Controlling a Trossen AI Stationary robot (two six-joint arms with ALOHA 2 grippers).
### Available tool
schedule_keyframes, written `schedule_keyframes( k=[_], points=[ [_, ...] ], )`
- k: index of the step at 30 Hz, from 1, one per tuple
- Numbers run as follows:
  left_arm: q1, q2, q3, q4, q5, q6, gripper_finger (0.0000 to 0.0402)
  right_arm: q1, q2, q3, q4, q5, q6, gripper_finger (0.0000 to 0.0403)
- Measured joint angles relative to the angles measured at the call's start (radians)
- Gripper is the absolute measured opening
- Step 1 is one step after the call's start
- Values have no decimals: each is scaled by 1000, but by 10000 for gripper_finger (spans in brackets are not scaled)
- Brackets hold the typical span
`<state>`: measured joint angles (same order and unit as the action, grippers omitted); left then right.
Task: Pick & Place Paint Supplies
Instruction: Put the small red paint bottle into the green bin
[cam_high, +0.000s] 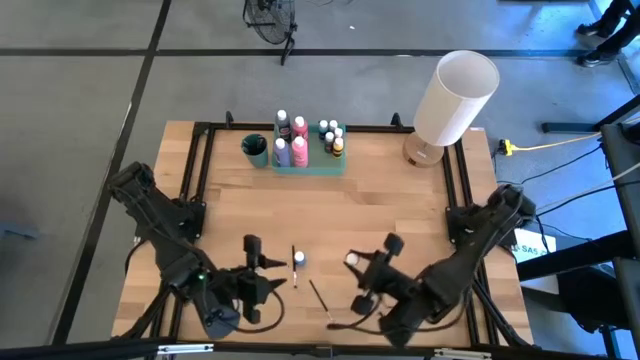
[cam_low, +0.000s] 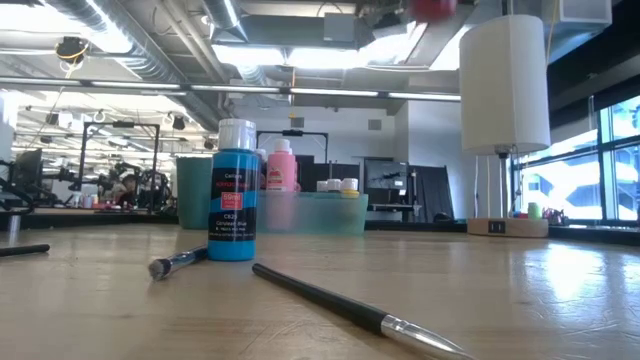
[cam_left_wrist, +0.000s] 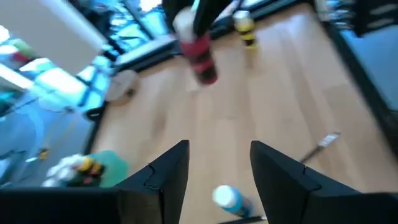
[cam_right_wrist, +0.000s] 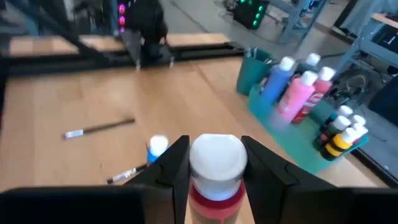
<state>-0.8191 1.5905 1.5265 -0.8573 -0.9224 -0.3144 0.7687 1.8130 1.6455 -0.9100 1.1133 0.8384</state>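
My right gripper (cam_high: 358, 268) hangs over the table's near middle, shut on a red paint bottle (cam_right_wrist: 214, 196) with a white cap. The bottle also shows at the top edge of the low view (cam_low: 435, 8). A blue paint bottle (cam_high: 298, 259) stands upright on its base just left of it. My left gripper (cam_high: 270, 262) hovers open beside the blue bottle (cam_left_wrist: 229, 199), which shows below the gap between the fingers. One dark paintbrush (cam_high: 293, 268) lies flat by the blue bottle, another (cam_high: 321, 296) nearer the front edge. My right gripper pinches the red bottle between its two fingers at the cap end (cam_right_wrist: 214, 158), one finger on each side. The bottle is lifted clear of the table and shows tilted in the left wrist view (cam_left_wrist: 200, 56).
At the far middle a green tray (cam_high: 312, 170) holds several paint bottles, with a dark teal cup (cam_high: 255, 150) to its left. A big white lamp (cam_high: 455, 95) stands at the far right. A black frame rail runs along both table sides.
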Motion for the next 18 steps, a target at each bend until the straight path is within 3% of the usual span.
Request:
schedule_keyframes(
  k=[5,11,14,18],
  points=[
    [-12,-9,-1,-70,-52,-125,166,-12,-109,0,-32,61,2,117],
    [-12,-7,-40,-97,-14,-287,166,-82,-199,2,48,94,-204,117],
    [-12,-7,-81,-70,31,-323,166,-148,-209,2,143,33,-354,117],
    [-11,-6,-162,-14,18,-360,166,-271,-187,2,291,-167,-555,117]
  ],
)
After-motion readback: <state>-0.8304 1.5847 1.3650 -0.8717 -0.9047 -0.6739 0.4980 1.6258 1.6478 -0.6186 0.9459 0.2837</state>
